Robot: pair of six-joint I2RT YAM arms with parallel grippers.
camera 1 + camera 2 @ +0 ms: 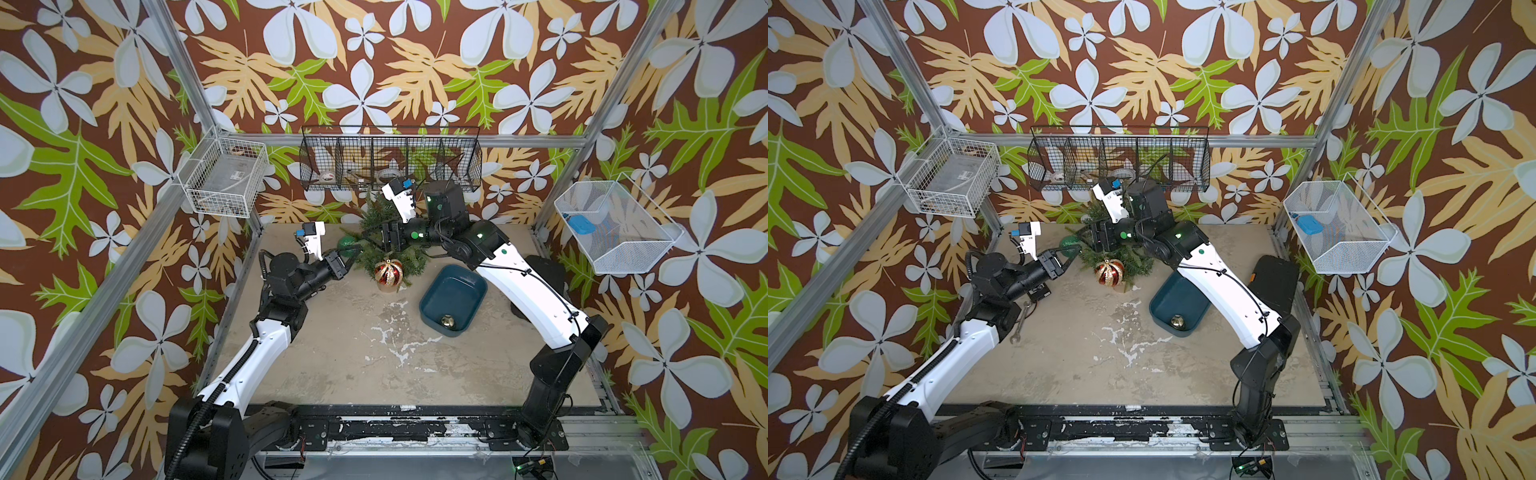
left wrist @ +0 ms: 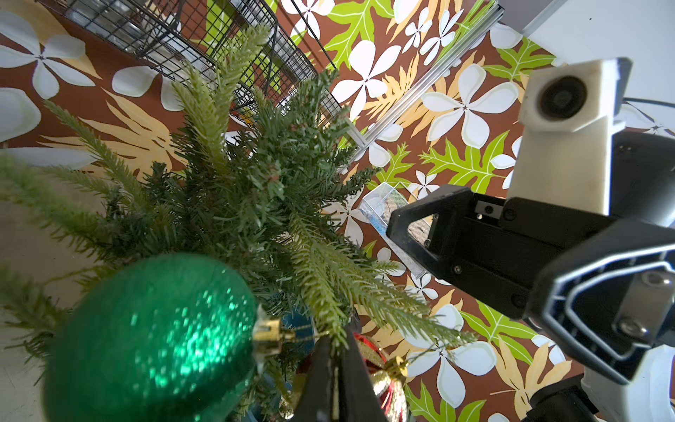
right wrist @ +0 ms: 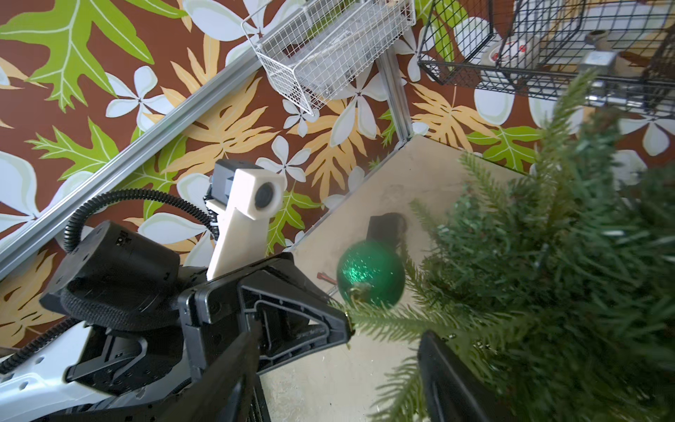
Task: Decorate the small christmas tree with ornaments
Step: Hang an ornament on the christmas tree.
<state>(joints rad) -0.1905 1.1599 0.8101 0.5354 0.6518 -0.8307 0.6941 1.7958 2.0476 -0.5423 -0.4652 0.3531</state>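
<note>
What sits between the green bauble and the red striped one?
The shut tips of the left end effector and a twig of the small christmas tree; the left wrist view shows it.

Glitters rough on the green bauble (image 2: 153,339), shines glossy on the red-gold bauble (image 1: 388,272), looks matt plastic on the tree (image 2: 255,190), smooth plastic on the tray (image 1: 476,286).

The table's (image 1: 353,374) near half lay open. Toward the far edge, the tree (image 1: 374,216), the red bauble (image 1: 388,272) before it and the blue tray (image 1: 455,291) beside blocked passage.
</note>
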